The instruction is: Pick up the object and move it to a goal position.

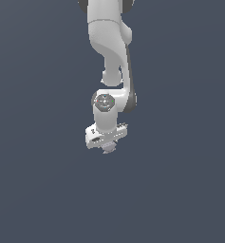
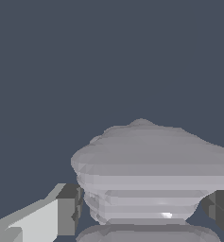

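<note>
One object (image 2: 153,175), pale grey, ridged, lumpy w/ stacked layers, sits between dark pads (image 2: 68,210) of the tool (image 1: 107,142), clenched on it, centre of exterior view, below white arm (image 1: 109,42).

One robot arm (image 1: 109,42) with one end effector (image 1: 107,144). One pale grey ridged lump (image 2: 151,179) sits between its two dark finger pads (image 2: 68,208). Nothing else countable shows against the plain slate background.

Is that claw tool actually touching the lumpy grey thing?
Yes. In the wrist view the object sits between the tool's dark pads, and contact is plain.
</note>
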`<control>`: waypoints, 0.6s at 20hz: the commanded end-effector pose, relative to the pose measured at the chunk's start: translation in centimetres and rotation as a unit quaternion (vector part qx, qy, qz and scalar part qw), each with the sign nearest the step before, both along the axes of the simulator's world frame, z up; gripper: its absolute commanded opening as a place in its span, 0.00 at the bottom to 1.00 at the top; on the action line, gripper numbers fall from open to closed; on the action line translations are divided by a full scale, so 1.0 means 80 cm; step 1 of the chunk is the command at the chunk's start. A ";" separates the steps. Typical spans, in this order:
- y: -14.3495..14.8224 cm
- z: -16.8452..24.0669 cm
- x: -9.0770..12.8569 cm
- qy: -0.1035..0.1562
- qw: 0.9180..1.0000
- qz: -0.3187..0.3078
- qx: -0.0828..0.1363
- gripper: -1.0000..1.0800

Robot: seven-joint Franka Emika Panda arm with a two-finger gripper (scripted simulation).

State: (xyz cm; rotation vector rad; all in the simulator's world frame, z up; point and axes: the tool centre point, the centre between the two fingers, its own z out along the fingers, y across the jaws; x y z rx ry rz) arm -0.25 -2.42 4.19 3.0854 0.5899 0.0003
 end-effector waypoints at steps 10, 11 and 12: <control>-0.025 0.017 -0.009 0.000 1.000 0.000 0.000 0.00; -0.031 0.021 -0.011 0.000 1.000 0.000 0.000 0.00; -0.039 0.027 -0.014 0.000 1.000 0.000 0.000 0.00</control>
